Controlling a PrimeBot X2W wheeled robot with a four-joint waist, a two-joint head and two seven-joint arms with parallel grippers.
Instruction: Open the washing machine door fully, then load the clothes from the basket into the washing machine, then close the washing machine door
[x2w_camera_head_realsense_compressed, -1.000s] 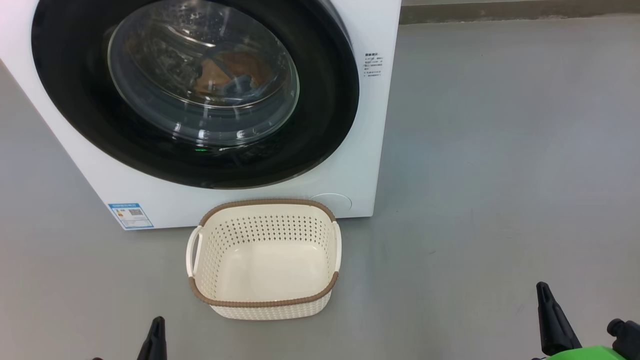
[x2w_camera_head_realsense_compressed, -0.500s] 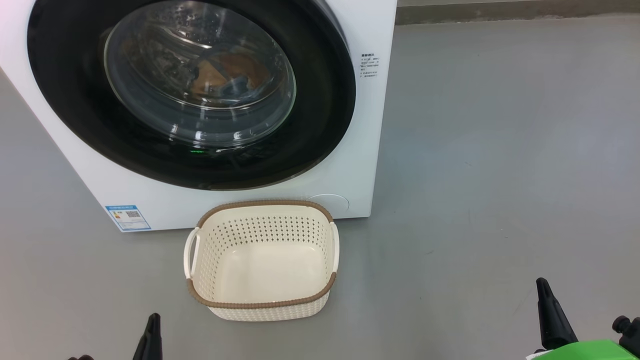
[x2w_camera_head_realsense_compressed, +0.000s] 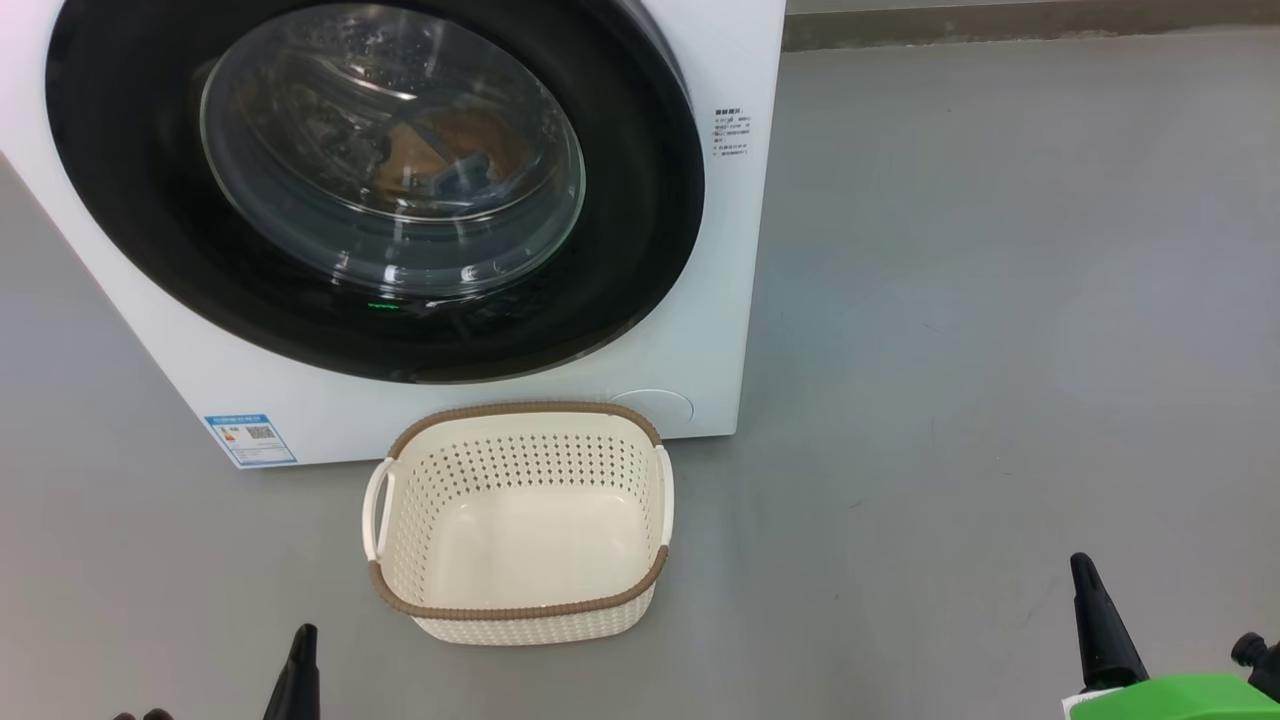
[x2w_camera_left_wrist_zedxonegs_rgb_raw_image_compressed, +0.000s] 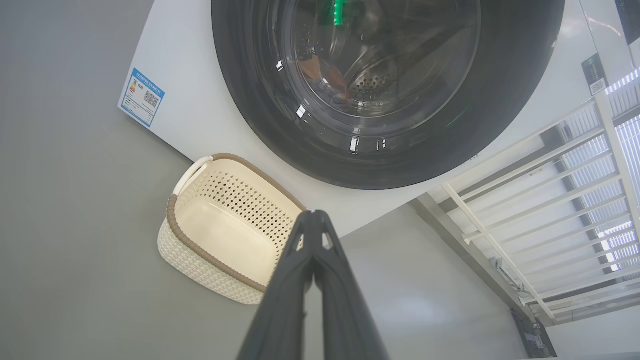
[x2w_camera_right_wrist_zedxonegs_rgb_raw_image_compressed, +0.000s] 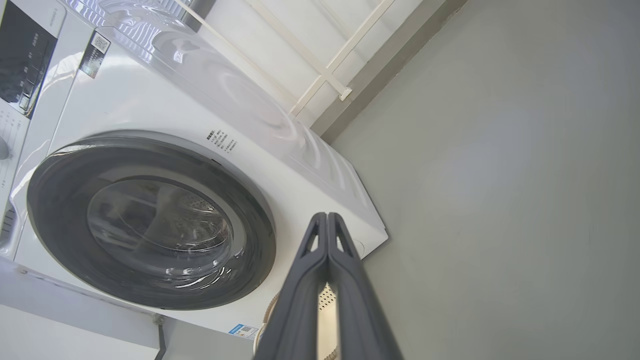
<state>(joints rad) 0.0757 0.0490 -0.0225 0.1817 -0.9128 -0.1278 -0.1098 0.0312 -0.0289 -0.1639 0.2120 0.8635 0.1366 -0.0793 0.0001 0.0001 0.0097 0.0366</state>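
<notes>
1. Here, the perforated cream basket (x2w_camera_head_realsense_compressed: 520, 465) (empty) stood ahead of the left gripper (x2w_camera_head_realsense_compressed: 304, 632) and right gripper (x2w_camera_head_realsense_compressed: 1082, 562), well apart; both were fully closed, holding nothing.
2. The glossy black-rimmed washing machine door (x2w_camera_head_realsense_compressed: 640, 230) sat closed; orange-brown clothes (x2w_camera_head_realsense_compressed: 450, 150) lay behind its glass.

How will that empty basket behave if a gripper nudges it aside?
The basket looks like thin perforated plastic with nothing inside, so probably light. On the smooth grey floor it would likely slide rather than tip, being wide and low. Its walls may flex slightly.

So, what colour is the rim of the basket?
The basket rim is brown, clearest in the head view.
</notes>
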